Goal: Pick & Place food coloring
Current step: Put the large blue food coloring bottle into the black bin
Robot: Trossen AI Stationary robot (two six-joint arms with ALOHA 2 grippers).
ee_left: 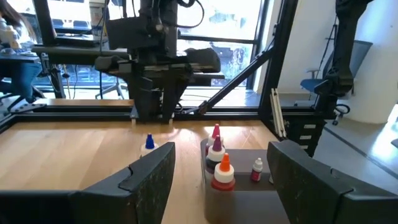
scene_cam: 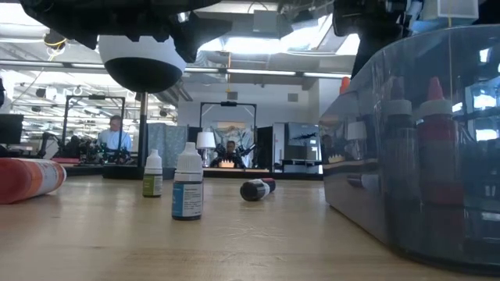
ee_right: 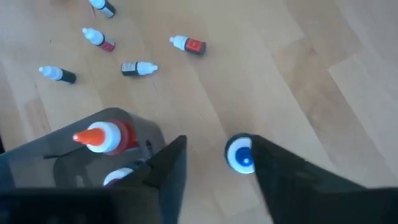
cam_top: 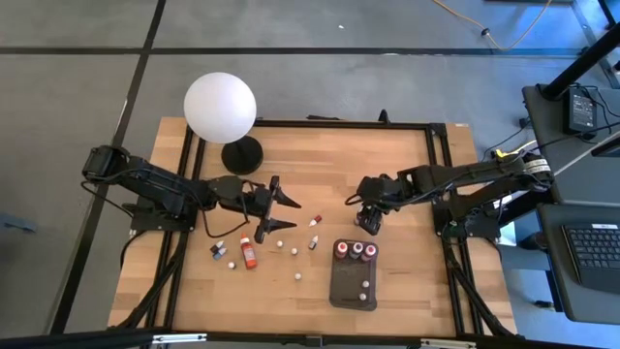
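Pale wood formed the tabletop (cam_top: pixel 407 174), and across it the task's things were spread. Nearest the front edge sat the dark grey rounded plastic tray (cam_top: pixel 353 286), in which three red- and dark-bodied dropper bottles (cam_top: pixel 356 250) were stood upright along the far end, with two smaller pale ones lower in it; the tray was judged to be the collecting place, which would explain the upright row. Beside the tray, to its left, the loose food coloring was scattered: a larger red bottle (cam_top: pixel 248 254) laid on its side, two small dark bottles (cam_top: pixel 220 250) close to it, and several tiny white-capped ones (cam_top: pixel 286 246) towards the tray.

Just beyond the tray's far end the right gripper (cam_top: pixel 369 219) was held well above the wood. In the right wrist view its fingers (ee_right: pixel 171 163) were seen parted, with a small blue-capped bottle (ee_right: pixel 240 153) standing on the table between them, close against one finger; nothing was clamped. Whether that bottle was being released or approached could not be told.

The left gripper (cam_top: pixel 274 206) was poised above the scattered bottles, its jaws spread wide and empty, pointing level across the table.

Farthest back stood the white globe lamp on a black base (cam_top: pixel 221 108), apart from the work.
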